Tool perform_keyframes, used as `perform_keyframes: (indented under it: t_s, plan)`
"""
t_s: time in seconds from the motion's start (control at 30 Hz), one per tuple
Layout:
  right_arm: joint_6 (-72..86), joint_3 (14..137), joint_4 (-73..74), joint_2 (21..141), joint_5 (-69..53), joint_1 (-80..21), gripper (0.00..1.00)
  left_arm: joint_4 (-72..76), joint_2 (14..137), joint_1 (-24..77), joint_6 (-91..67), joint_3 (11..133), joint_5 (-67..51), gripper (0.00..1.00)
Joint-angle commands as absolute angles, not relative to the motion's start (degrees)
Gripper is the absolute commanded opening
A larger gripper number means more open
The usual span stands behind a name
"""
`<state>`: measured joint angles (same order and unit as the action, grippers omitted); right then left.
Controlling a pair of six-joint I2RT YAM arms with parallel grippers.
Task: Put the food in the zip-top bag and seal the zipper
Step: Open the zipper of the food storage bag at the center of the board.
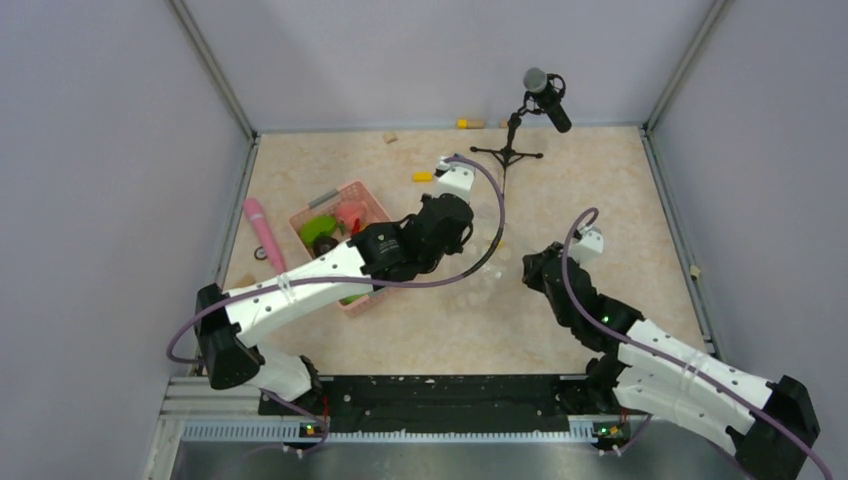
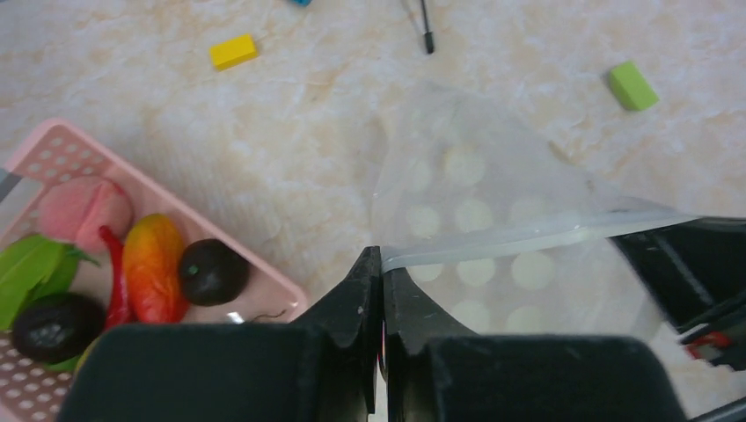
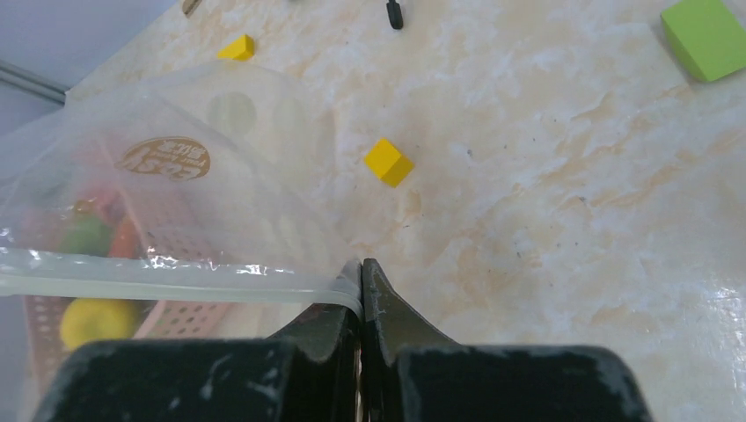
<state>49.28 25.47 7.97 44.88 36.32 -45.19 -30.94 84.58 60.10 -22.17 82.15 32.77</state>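
Note:
The clear zip-top bag (image 2: 475, 220), printed with white dots, hangs stretched between both grippers. My left gripper (image 2: 383, 260) is shut on one end of the zipper (image 2: 528, 236). In the right wrist view my right gripper (image 3: 361, 274) is shut on the other end of the zipper (image 3: 158, 280). The food lies in the pink basket (image 2: 264, 268) to the left: a pink piece (image 2: 84, 211), a red chili (image 2: 110, 264), an orange fruit (image 2: 151, 268) and two dark round fruits (image 2: 211, 271). Through the bag (image 3: 176, 176) I see a yellow lemon (image 3: 97, 321).
A microphone stand (image 1: 510, 150) stands at the back centre. A pink stick (image 1: 263, 232) lies left of the basket (image 1: 375, 205). Small yellow blocks (image 3: 388, 162) (image 2: 233, 51) and a green block (image 2: 632, 85) are scattered on the marbled tabletop beyond the bag.

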Motion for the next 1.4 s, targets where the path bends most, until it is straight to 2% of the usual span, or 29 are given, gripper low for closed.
perform_keyframes:
  t_s: [0.0, 0.13, 0.27, 0.33, 0.43, 0.5, 0.57, 0.67, 0.8, 1.0, 1.23, 1.37]
  plan:
    - [48.47, 26.89, 18.46, 41.73, 42.62, -45.19, 0.00, -30.24, 76.93, 58.91, -18.91, 77.13, 48.82, 0.13]
    - [39.89, 29.29, 14.09, 40.33, 35.22, -45.21, 0.00, -23.63, 74.84, 58.89, -17.26, 72.63, 36.12, 0.36]
    - [30.20, 42.07, 17.65, 45.35, 31.36, -45.18, 0.00, -19.07, 75.63, 58.92, -18.21, 71.75, 26.46, 0.49]
    - [25.11, 52.36, 22.89, 50.74, 32.65, -45.25, 0.00, -18.24, 76.35, 58.92, -19.13, 73.27, 26.59, 0.59]
    - [18.70, 68.28, 32.28, 60.31, 38.02, -45.22, 0.00, -17.62, 76.19, 58.90, -20.76, 75.38, 27.48, 0.78]
    - [15.79, 74.75, 35.68, 65.17, 43.15, -45.19, 0.00, -17.37, 74.93, 58.96, -22.26, 75.18, 27.14, 0.88]
    - [14.66, 75.66, 36.99, 68.28, 47.33, -45.24, 0.00, -16.90, 72.49, 59.01, -23.61, 73.62, 23.68, 0.97]
    - [12.37, 73.88, 37.12, 70.81, 49.38, -45.26, 0.00, -13.59, 68.43, 59.05, -23.84, 68.33, 17.95, 0.98]
    - [14.86, 70.70, 38.81, 72.30, 51.09, -45.23, 0.00, -13.75, 64.18, 59.02, -26.03, 62.72, 18.09, 0.98]
    - [28.07, 61.33, 41.18, 71.19, 48.48, -45.22, 0.00, -14.96, 60.52, 59.06, -31.15, 55.49, 24.28, 0.98]
    - [32.83, 55.04, 34.48, 71.63, 41.51, -45.27, 0.00, -23.77, 61.09, 58.27, -39.46, 53.13, 41.51, 0.98]
    - [38.36, 52.70, 31.53, 70.98, 40.92, -45.27, 0.00, -28.58, 61.05, 52.69, -44.99, 50.22, 41.34, 0.98]
